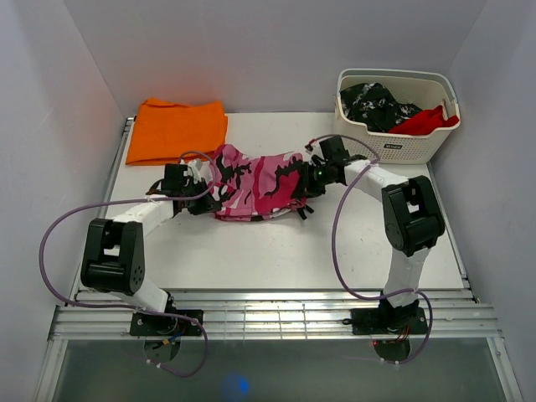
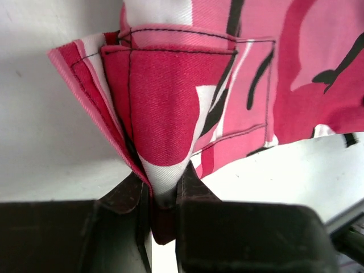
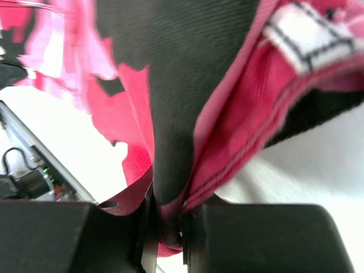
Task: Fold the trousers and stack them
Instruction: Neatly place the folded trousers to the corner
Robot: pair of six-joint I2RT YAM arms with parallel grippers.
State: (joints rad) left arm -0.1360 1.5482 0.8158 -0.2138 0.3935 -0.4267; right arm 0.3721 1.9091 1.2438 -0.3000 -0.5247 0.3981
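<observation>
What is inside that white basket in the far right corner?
The white basket holds a black-and-white patterned garment on its left side and a red cloth on its right. Anything lying beneath those two is covered, so I cannot tell what else is in there.

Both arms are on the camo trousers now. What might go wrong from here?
1. The left gripper pinches only a narrow bunched corner of the trousers; it may slip out on a lift.
2. The right gripper also holds just a thin fold of edge, with the same risk.
3. The trousers lie crumpled between the arms, so a fold now could come out crooked, and the orange cloth close behind might get dragged.
</observation>
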